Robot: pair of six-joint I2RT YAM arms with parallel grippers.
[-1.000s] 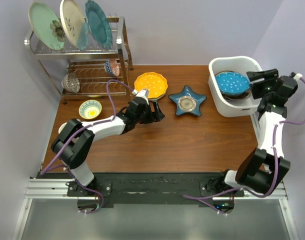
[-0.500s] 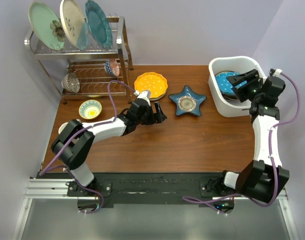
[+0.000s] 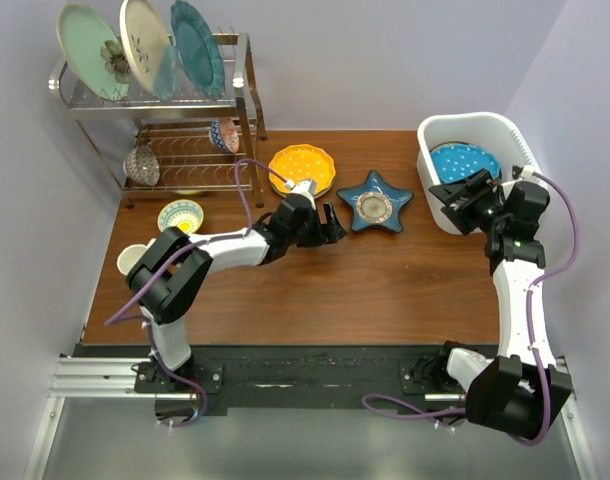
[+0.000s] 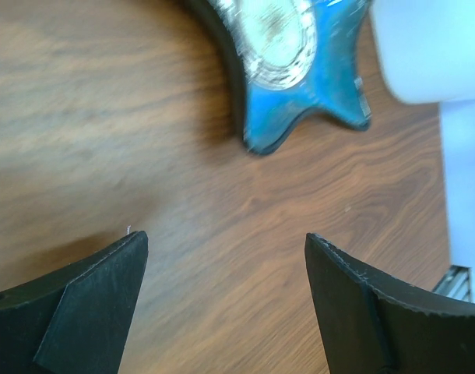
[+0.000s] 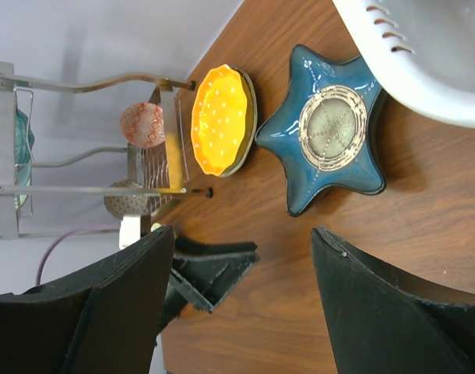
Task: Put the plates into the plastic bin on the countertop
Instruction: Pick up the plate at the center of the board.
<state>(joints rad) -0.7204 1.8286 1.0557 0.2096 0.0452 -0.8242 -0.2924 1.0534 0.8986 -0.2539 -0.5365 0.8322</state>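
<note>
Left wrist: star plate [image 4: 331, 86] fwd of jaws

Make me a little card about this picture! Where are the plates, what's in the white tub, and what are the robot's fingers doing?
In the tub: blue dotted plate, lying inside the plastic bin
On the table: star plate and yellow scalloped plate, side by side
Left fingers: open, holding nothing, low beside the star plate
Right fingers: open, holding nothing, at the bin's near side
Not yet in the bin: star plate, yellow scalloped plate
</note>
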